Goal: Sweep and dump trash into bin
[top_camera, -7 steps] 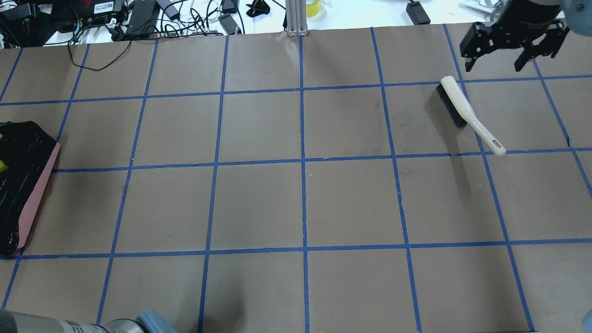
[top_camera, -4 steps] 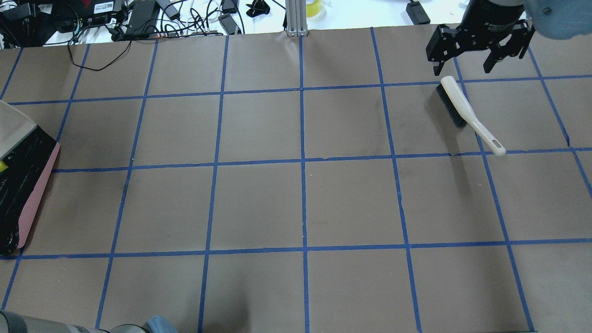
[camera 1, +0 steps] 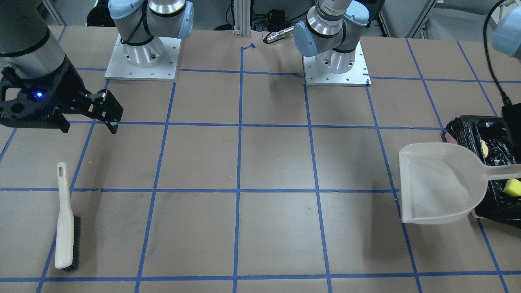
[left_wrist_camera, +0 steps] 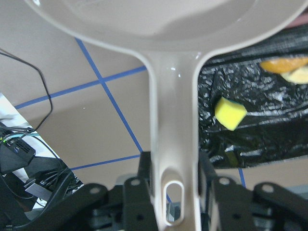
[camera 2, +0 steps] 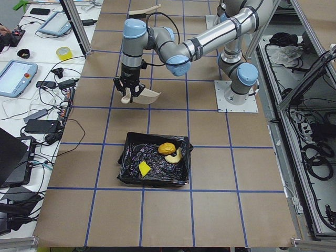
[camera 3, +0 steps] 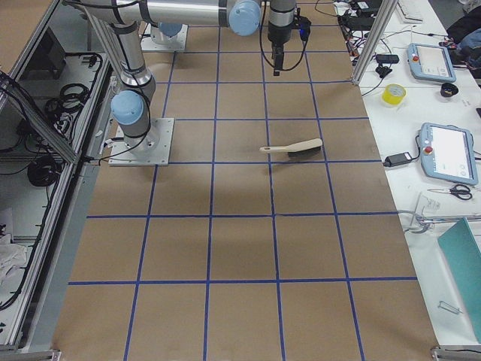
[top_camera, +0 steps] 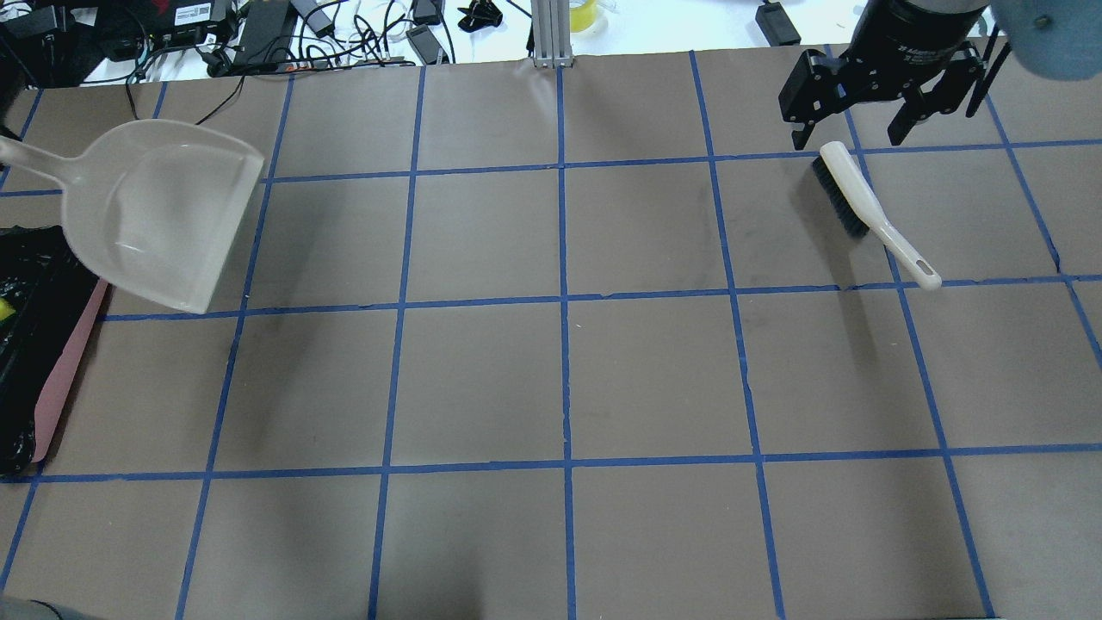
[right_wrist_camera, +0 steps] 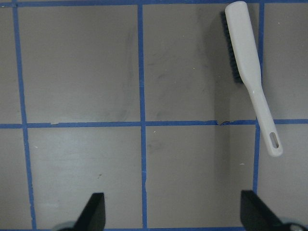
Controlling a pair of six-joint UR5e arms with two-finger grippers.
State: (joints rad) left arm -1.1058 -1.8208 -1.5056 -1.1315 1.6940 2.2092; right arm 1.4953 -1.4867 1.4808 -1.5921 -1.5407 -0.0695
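Three pieces, potato (camera 2: 166,148), croissant (camera 2: 175,156) and sponge (camera 2: 144,168), sit in your bin (top_camera: 65,379), nine o'clock overhead. Your left gripper (left_wrist_camera: 173,167) clamps the dustpan (top_camera: 164,215) handle; right gripper (camera 1: 89,129) gapes wide near the brush (top_camera: 848,194), two o'clock.

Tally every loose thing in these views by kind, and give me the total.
Trash pieces: 3 (potato toy, croissant toy, sponge piece)
Bin: 1
Dustpan: 1
Brush: 1
Total: 6
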